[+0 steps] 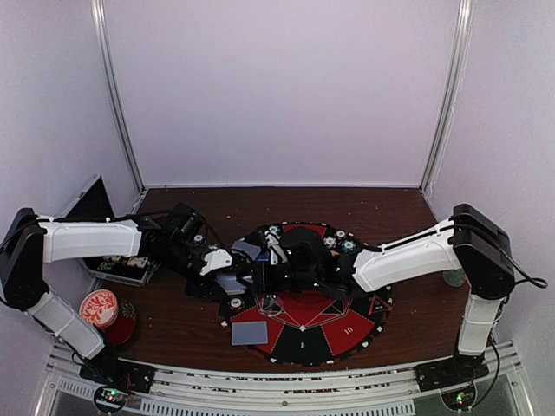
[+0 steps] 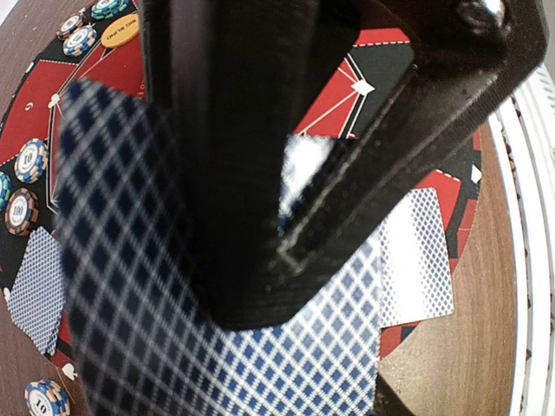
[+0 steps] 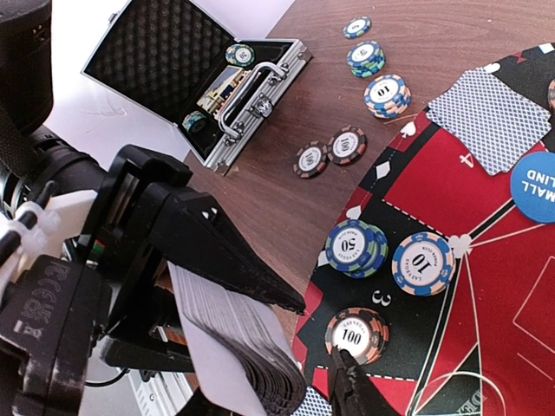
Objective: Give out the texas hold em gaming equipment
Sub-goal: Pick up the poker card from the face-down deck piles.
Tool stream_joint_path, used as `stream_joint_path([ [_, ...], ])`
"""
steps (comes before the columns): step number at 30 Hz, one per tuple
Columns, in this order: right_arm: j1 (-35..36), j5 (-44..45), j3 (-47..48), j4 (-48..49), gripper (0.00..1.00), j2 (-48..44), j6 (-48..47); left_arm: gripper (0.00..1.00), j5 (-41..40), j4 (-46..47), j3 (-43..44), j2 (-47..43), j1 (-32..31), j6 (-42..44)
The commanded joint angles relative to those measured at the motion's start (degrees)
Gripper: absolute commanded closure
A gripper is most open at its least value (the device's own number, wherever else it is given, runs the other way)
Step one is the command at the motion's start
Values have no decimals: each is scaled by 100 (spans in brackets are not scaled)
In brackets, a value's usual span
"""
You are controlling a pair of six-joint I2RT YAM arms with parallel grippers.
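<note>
Brown wood table (image 1: pixel 173 338), pale walls | round red-black mat (image 1: pixel 347 329) at centre | chips (image 3: pixel 422 264) and loose cards (image 1: pixel 250 332) lie on mat | open metal case (image 3: pixel 173 69) at left | left gripper (image 1: pixel 227 273) pinches card deck (image 3: pixel 234 334) at mat's left edge | right gripper (image 1: pixel 264 279) close beside, grip unreadable

Obstructed and cropped items, wrist views.
Left wrist: left fingers (image 2: pixel 243 130) mask the mat (image 2: pixel 35 113) centre; deck (image 2: pixel 173 347) close to lens, blurred. Right wrist: both right fingertips show, rest cropped below; jaws' spacing undeterminable; deck bottom cropped.
</note>
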Motion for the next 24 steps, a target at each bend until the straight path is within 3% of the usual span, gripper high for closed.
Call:
stream_joint_path([
  [1, 30, 569, 116, -478, 65, -254, -132, 61, 278, -48, 12, 7, -39, 73],
  [6, 83, 767, 89, -633, 59, -389, -177, 61, 280, -47, 17, 13, -34, 74],
  [11, 141, 721, 69, -564, 61, -393, -190, 61, 278, -48, 11, 13, -32, 74],
  [13, 149, 624, 63, -463, 68, -375, -181, 61, 268, -47, 9, 17, -38, 74],
  [15, 150, 476, 47, -332, 83, -347, -161, 61, 271, -47, 13, 24, -35, 72],
  [18, 167, 381, 13, -270, 95, -366, -134, 61, 269, -47, 17, 31, -39, 74],
  [24, 178, 302, -201, -91, 100, -618, -108, 61, 277, -48, 11, 35, -37, 74],
])
